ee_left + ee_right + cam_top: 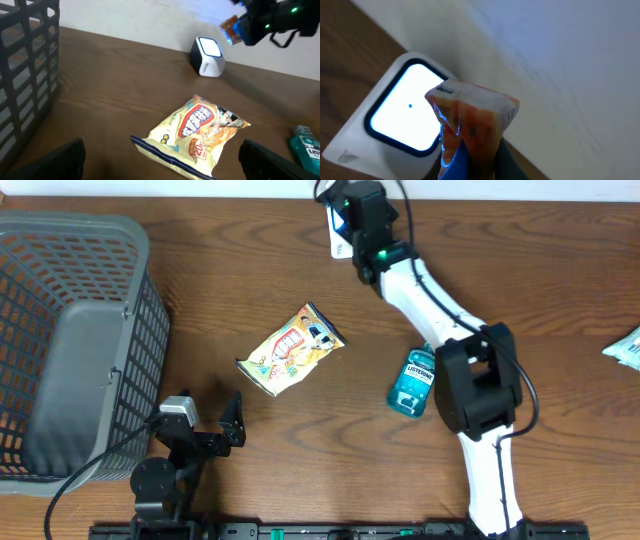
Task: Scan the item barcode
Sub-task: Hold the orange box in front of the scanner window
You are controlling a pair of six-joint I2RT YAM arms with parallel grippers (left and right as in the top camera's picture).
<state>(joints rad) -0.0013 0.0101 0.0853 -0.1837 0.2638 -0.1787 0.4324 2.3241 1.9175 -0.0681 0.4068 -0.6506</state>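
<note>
Brown wood table (250, 280) w/ five things on it.
Grey mesh basket (150, 350) at left edge; yellow snack bag (292, 350) flat near centre; blue mouthwash bottle (412, 383) lying to its right, well apart; white scanner (207, 56) at back; pale packet (626, 348) at right edge.

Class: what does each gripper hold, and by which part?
Right gripper pinches an orange packet by one end, before the scanner. Left gripper holds nothing.

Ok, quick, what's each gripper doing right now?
Left gripper: open, holding nothing.
Right gripper: shut on a small orange packet, held at the scanner.
</note>
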